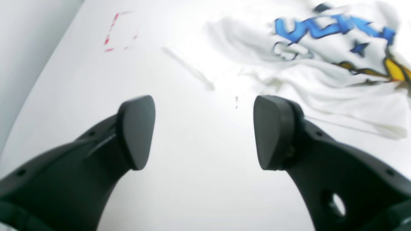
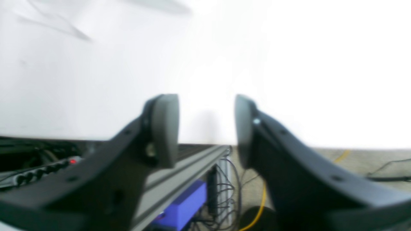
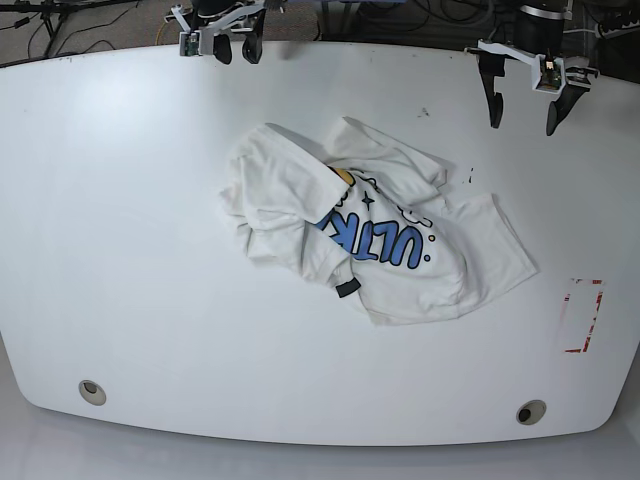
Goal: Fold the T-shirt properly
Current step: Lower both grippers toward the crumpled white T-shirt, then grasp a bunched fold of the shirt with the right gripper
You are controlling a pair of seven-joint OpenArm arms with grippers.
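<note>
T-shirt (image 3: 375,235) lies crumpled mid-table (image 3: 120,250), print up | left gripper (image 3: 522,98) spread wide, holding nothing, right gripper (image 3: 237,43) parted and bare, both at the far edge | we judge it light, limp, slippery cotton; we'd pinch a sleeve hem.

1. A broad white table (image 3: 130,250) fills the base view, brightly lit, with a red dashed marking (image 3: 583,315) near one edge.
2. Beyond its edge: an aluminium rail (image 2: 189,160), tangled cables (image 2: 224,195), a blue box (image 2: 184,207).
</note>
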